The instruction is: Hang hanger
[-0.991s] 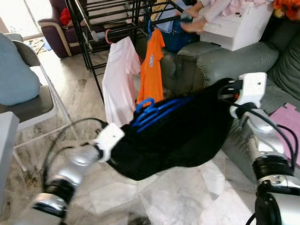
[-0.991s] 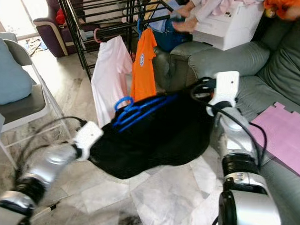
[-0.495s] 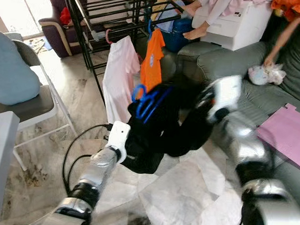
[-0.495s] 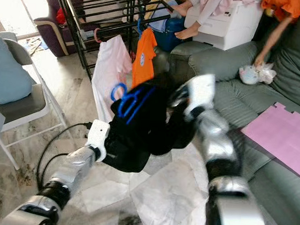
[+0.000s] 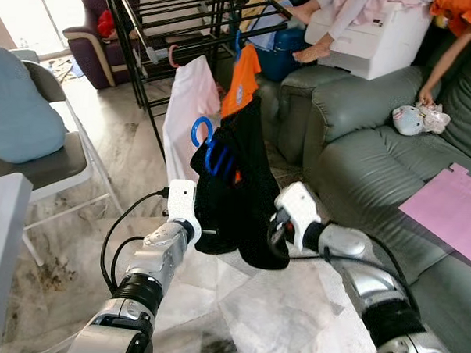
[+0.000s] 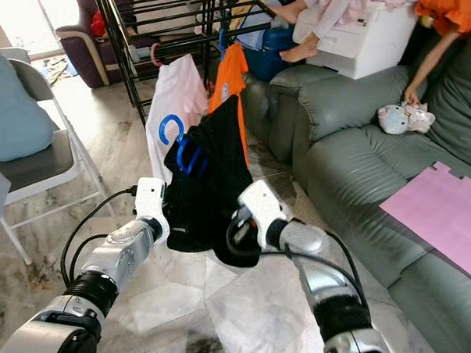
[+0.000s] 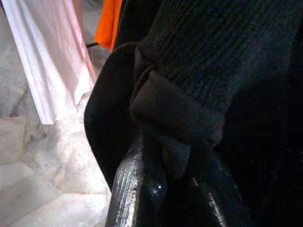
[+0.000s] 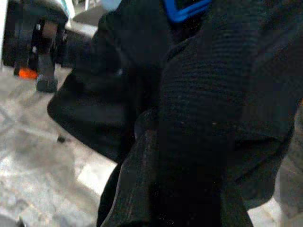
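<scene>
The right arm has swung in since a second ago: the black garment [image 5: 238, 200], which was being stretched wide and flat between the two grippers, is now hanging bunched and vertical with the blue hanger [image 5: 209, 148] upright, its hook pointing up just below the drying rack [image 5: 187, 22]. The left gripper [image 7: 165, 182] is clamping a rolled fold of the black knit between its fingers [image 7: 130, 189], low on the garment's near side, well below the rack. The right gripper [image 8: 156, 189] is buried in the same cloth on the side away from the rack's leg; I cannot tell whether its fingers are clenched or loose, since the fabric is covering them. The hanger is sitting inside the garment's neck, hook free, just in front of the white shirt [image 5: 188, 104] and the orange shirt [image 5: 242, 71] already hanging on the rack, and it is not touching any bar yet. Judging from this, the spreading step is looking done and the hanging is about halfway: the hook is now facing the right way but is needing a lift up and over a rack bar. The risk is that both grippers are at the cloth rather than the hanger itself, so the hook may be tilting or slipping out on the way up. A person's arm [image 5: 452, 57] is reaching over the grey sofa [image 5: 362, 143] to the right of the rack.
</scene>
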